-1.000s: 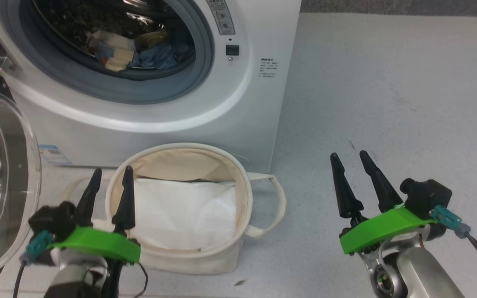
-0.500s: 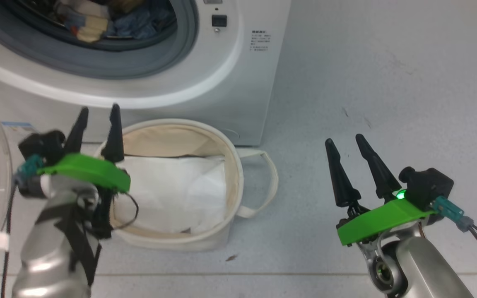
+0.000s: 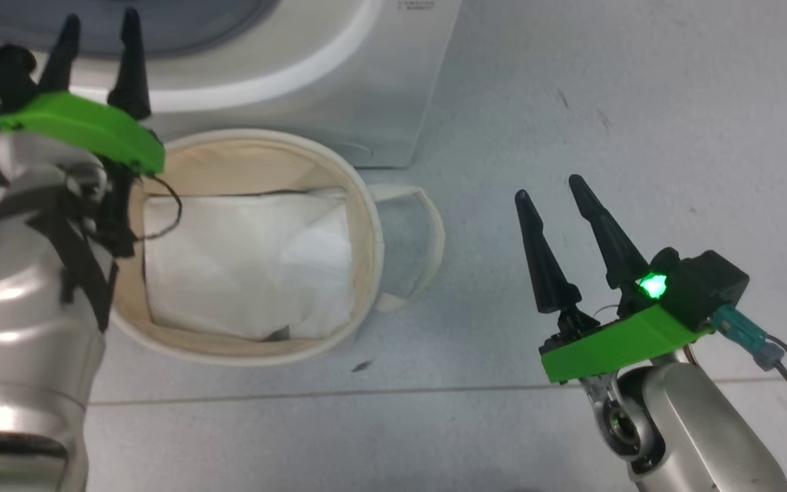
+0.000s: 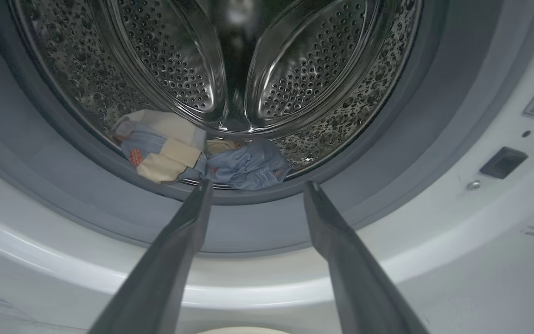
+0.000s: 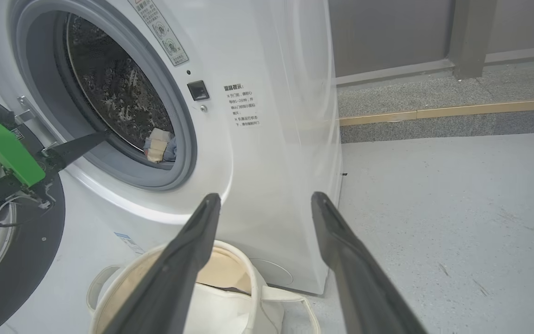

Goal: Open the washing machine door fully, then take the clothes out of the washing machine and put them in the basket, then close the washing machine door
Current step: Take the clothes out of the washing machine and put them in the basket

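I've got the left gripper (image 4: 257, 184) spread wide and empty, its fingers aimed into the washer (image 5: 267, 153) mouth. The clothes (image 4: 202, 157) lie heaped at the bottom of the drum (image 4: 295, 69), beyond the tips. The right gripper (image 3: 549, 187) hangs over the floor (image 3: 639, 102) — also wide, holding nothing. The basket (image 3: 366, 225) sits against the washer's front with a white sheet (image 3: 250, 266) inside. The door (image 5: 40, 232) is swung open.

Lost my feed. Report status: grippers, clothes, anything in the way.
Left gripper open, empty, pointing at the drum. Right gripper open, empty, beside the basket. Clothes lying in the drum, untouched. Door open, nothing blocking.
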